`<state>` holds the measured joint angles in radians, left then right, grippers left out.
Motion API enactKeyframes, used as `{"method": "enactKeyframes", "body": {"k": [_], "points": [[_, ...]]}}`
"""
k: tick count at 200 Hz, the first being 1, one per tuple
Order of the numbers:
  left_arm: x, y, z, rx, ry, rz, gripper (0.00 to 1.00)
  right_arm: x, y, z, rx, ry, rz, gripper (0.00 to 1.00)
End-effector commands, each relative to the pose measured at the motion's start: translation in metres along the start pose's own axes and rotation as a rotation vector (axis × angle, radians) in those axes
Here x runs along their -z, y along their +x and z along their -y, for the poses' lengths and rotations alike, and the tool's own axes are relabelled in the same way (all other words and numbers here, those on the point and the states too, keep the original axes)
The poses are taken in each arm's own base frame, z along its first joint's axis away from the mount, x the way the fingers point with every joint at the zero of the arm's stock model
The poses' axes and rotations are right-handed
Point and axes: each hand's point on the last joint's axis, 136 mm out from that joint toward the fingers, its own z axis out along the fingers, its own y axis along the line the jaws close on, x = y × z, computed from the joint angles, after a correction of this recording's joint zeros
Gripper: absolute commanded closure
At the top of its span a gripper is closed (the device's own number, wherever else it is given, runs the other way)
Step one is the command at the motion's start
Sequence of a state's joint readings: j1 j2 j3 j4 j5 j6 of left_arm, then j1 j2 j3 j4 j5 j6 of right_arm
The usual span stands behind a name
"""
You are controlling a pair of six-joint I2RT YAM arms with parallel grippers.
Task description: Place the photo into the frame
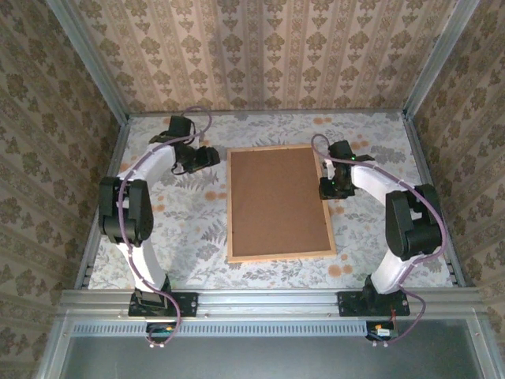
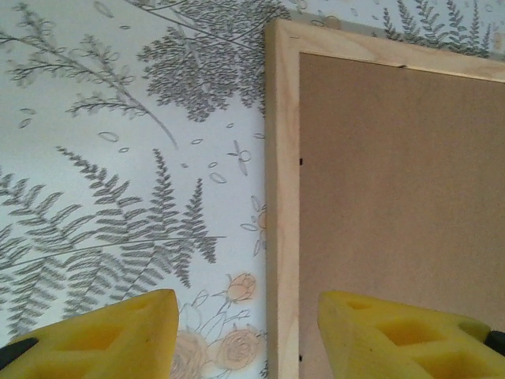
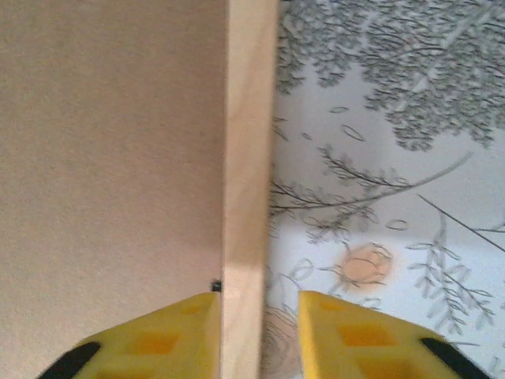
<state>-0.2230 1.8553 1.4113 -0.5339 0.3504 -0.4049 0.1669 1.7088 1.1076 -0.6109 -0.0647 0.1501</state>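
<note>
The frame (image 1: 278, 257) lies flat in the middle of the table with its brown backing board (image 1: 276, 201) facing up. The photo is hidden. My left gripper (image 1: 207, 158) hovers at the frame's far left rail (image 2: 282, 197). It is open (image 2: 248, 335), one yellow pad over the cloth and the other over the board. My right gripper (image 1: 325, 188) straddles the right rail (image 3: 251, 158). It is open (image 3: 259, 335): the inner pad (image 3: 170, 343) lies against the rail's board side, and the outer pad (image 3: 355, 339) stands a little off it.
A floral tablecloth (image 1: 189, 229) covers the table. Patterned walls close in the back and both sides. A metal rail (image 1: 268, 302) carrying both arm bases runs along the near edge.
</note>
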Motion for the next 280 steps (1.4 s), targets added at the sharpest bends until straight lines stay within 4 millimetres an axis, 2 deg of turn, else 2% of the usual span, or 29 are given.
{"method": "enactKeyframes", "body": {"k": [1,30,63,81,124,142,169,187,215,248,280], "points": [[-0.007,0.001,0.008,0.005,0.038,0.006,0.42,-0.001,0.009,-0.006,-0.05,-0.036,-0.044,0.64],[-0.011,0.004,0.01,0.006,0.052,-0.01,0.42,-0.012,0.004,0.001,-0.042,0.007,-0.046,0.62],[-0.014,0.007,0.013,0.001,0.061,-0.018,0.42,-0.021,-0.025,-0.007,-0.044,-0.028,-0.01,0.62],[-0.014,0.008,0.015,-0.001,0.066,-0.02,0.42,-0.033,-0.031,-0.009,-0.043,-0.03,-0.039,0.62],[-0.01,0.016,0.012,-0.007,0.055,-0.023,0.42,-0.047,-0.035,-0.002,-0.009,0.016,-0.09,0.73],[-0.007,0.018,0.008,-0.005,0.044,-0.023,0.42,-0.051,-0.034,-0.001,0.021,0.016,-0.121,0.8],[0.001,0.022,-0.003,0.011,0.017,-0.006,0.42,-0.05,-0.041,0.002,0.144,0.039,-0.114,0.9],[0.008,0.023,-0.011,0.018,-0.004,0.012,0.42,-0.05,-0.048,-0.008,0.26,-0.02,-0.086,0.93],[0.013,0.028,-0.021,0.024,-0.031,0.015,0.41,-0.05,-0.058,-0.034,0.396,-0.143,-0.051,0.95],[0.015,0.03,-0.029,0.026,-0.057,0.021,0.4,-0.061,-0.067,-0.054,0.553,-0.162,-0.073,0.96],[0.009,0.018,-0.038,0.013,-0.099,0.045,0.39,-0.07,-0.075,-0.07,0.649,-0.169,-0.122,0.95]]}}
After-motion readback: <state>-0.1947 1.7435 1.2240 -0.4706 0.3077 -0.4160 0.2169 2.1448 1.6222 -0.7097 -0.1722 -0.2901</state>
